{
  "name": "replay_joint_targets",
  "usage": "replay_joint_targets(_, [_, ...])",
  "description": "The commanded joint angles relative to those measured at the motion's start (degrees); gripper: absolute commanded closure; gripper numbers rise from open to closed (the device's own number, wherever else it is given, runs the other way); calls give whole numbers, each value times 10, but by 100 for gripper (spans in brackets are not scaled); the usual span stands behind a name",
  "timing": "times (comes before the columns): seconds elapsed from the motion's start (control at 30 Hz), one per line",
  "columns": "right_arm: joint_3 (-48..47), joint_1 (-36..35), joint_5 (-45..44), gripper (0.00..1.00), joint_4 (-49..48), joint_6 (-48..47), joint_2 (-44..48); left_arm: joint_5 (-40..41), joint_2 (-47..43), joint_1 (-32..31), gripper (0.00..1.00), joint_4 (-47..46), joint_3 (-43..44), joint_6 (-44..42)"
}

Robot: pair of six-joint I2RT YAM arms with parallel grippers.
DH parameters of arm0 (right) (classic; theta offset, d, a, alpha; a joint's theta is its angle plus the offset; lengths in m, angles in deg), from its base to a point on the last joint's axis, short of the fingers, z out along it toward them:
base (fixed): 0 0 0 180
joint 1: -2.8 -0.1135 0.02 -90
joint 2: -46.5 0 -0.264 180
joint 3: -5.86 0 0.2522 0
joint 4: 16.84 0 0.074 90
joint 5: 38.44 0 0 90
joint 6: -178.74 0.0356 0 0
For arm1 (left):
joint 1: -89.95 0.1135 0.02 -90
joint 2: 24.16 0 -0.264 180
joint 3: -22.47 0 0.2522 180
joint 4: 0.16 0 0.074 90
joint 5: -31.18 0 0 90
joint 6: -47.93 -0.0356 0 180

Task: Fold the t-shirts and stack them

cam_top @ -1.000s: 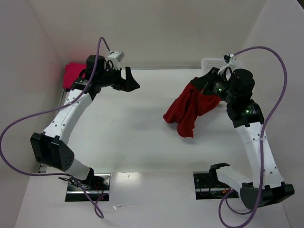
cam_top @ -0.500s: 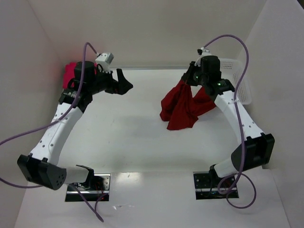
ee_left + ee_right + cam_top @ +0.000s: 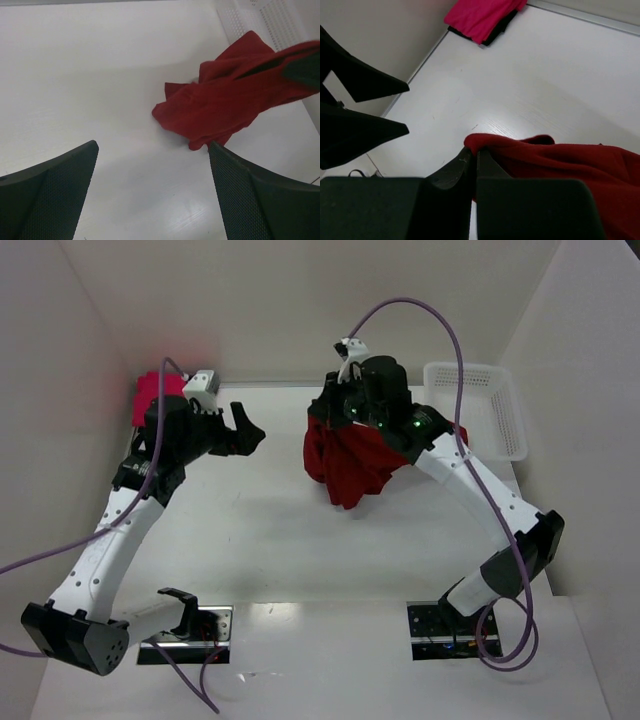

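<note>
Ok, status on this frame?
Right pincer shut on red t-shirt, hanging bunched. Left pincer open, empty. Pink t-shirt at far-left corner. Nothing in the way.

White mesh basket (image 3: 490, 420), far right, on white table (image 3: 280, 530)

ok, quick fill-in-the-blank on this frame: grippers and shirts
1. The right gripper is ____ on the dark red t-shirt.
2. The left gripper has its jaws ____.
3. The pink t-shirt lies in the far ____ corner.
Missing: shut; open; left.
</note>
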Motion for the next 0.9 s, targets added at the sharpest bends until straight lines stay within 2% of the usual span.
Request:
replay_joint_targets(0.0, [-51, 7, 6, 99, -33, 7, 70, 23, -33, 2, 1, -17, -13, 23])
replay_joint_targets(0.1, [-92, 7, 1, 99, -22, -6, 84, 23, -38, 2, 1, -22, -25, 23])
replay_joint_targets(0.23, [-194, 7, -16, 99, -1, -17, 78, 11, -38, 2, 1, -46, -43, 31])
replay_joint_targets(0.37, [-258, 7, -95, 99, 17, -54, 58, -9, -38, 2, 1, -70, -58, 42])
replay_joint_targets(0.5, [-300, 7, -218, 99, -7, -80, 59, -20, -49, 2, 1, -75, -63, 48])
replay_joint_targets(0.57, [-317, 7, -227, 99, -21, -87, 59, -20, -54, 2, 1, -70, -63, 48])
replay_joint_targets(0.7, [-324, 7, -157, 99, -44, -69, 77, -13, -66, 2, 1, -70, -68, 48])
replay_joint_targets(0.87, [-316, 7, 22, 99, -68, -15, 70, -18, -66, 2, 1, -70, -74, 48])
